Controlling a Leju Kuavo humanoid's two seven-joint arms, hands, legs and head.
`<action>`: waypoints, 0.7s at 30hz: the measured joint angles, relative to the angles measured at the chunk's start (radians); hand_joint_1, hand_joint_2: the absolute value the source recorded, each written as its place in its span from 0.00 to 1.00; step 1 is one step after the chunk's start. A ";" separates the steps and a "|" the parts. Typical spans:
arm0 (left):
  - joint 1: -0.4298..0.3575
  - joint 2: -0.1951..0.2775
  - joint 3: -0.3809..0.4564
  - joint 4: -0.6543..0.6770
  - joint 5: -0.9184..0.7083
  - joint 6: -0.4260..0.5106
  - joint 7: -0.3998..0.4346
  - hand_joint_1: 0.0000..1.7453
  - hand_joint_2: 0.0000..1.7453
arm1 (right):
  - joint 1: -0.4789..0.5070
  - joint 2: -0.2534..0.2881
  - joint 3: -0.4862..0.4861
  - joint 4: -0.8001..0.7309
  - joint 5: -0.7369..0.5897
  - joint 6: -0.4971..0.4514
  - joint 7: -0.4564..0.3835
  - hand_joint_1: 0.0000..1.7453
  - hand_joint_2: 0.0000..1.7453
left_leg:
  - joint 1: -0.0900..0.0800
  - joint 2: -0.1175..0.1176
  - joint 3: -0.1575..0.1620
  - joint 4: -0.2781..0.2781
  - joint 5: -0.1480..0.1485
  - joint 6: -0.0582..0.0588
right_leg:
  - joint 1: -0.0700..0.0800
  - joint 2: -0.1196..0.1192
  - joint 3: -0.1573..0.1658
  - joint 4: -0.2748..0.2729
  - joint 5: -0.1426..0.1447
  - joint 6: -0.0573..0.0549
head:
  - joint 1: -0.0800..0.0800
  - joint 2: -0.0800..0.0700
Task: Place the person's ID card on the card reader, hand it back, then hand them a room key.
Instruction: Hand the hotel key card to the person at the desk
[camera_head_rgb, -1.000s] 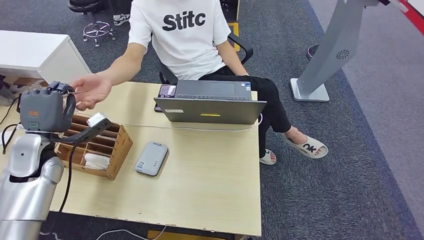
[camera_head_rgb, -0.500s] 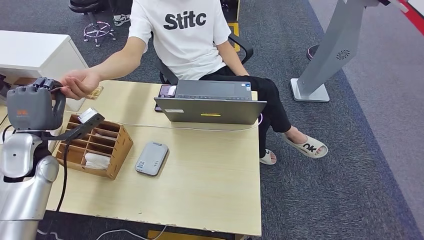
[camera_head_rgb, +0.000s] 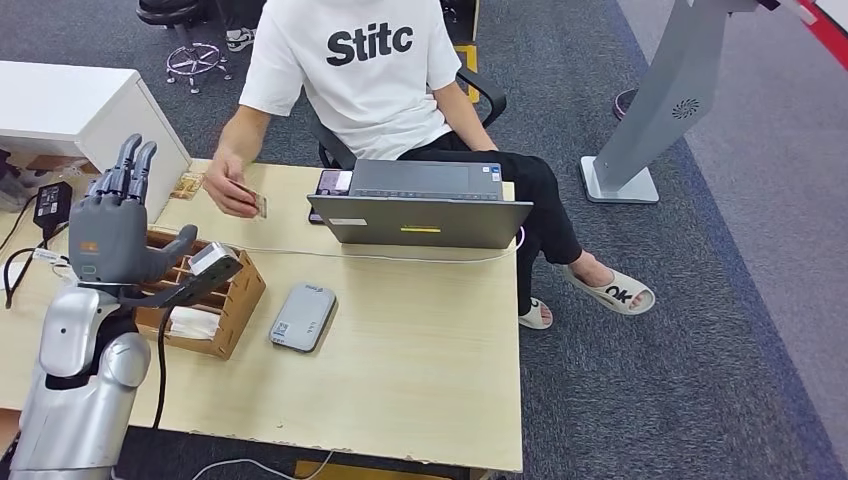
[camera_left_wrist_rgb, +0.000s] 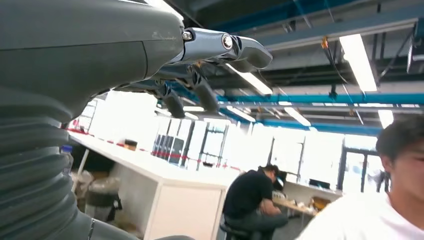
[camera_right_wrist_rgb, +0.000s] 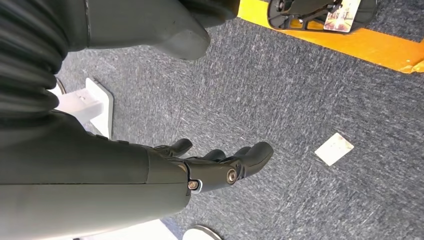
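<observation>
My left hand (camera_head_rgb: 118, 226) is raised above the table's left end, fingers straight up and spread, with nothing in it; its fingers (camera_left_wrist_rgb: 210, 65) reach toward the ceiling in the left wrist view. The seated person holds the ID card (camera_head_rgb: 259, 206) in a hand (camera_head_rgb: 232, 192) drawn back near the laptop. The grey card reader (camera_head_rgb: 303, 317) lies flat on the table with nothing on it. A wooden divided box (camera_head_rgb: 222, 300) beside my arm holds a white, lumpy bundle. My right hand (camera_right_wrist_rgb: 220, 165) hangs over the carpet, fingers loosely apart and empty.
A grey laptop (camera_head_rgb: 420, 205) sits at the table's (camera_head_rgb: 420, 350) far edge in front of the person. A white cabinet (camera_head_rgb: 70, 105) stands at the far left, with a black power adapter (camera_head_rgb: 50, 203) below it. A grey kiosk stand (camera_head_rgb: 650, 130) is on the carpet at the right.
The person took the card from my left hand and pulled it back toward the laptop. My left hand opened, and its fingers now point upward.
</observation>
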 joint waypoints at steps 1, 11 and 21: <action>0.008 -0.002 -0.006 -0.012 0.004 -0.017 -0.003 0.00 1.00 | 0.001 0.000 -0.001 0.000 -0.002 0.000 -0.001 0.00 1.00 | 0.000 0.000 0.000 0.000 0.000 0.000 | 0.000 0.000 0.000 0.000 0.000 0.000 | 0.000 0.000; 0.093 0.044 -0.099 -0.140 0.111 -0.247 -0.013 0.00 1.00 | 0.007 -0.006 -0.025 0.000 -0.033 -0.003 -0.015 0.00 1.00 | 0.000 0.000 -0.001 0.000 0.000 0.000 | 0.000 0.000 -0.001 0.000 0.000 0.000 | 0.000 0.000; 0.187 0.382 -0.121 -0.366 0.652 -0.589 -0.070 0.00 1.00 | 0.017 -0.014 -0.046 0.000 -0.061 -0.005 -0.028 0.00 1.00 | 0.001 0.005 -0.002 -0.001 -0.001 -0.001 | 0.001 0.005 -0.004 0.004 -0.001 -0.001 | 0.000 0.000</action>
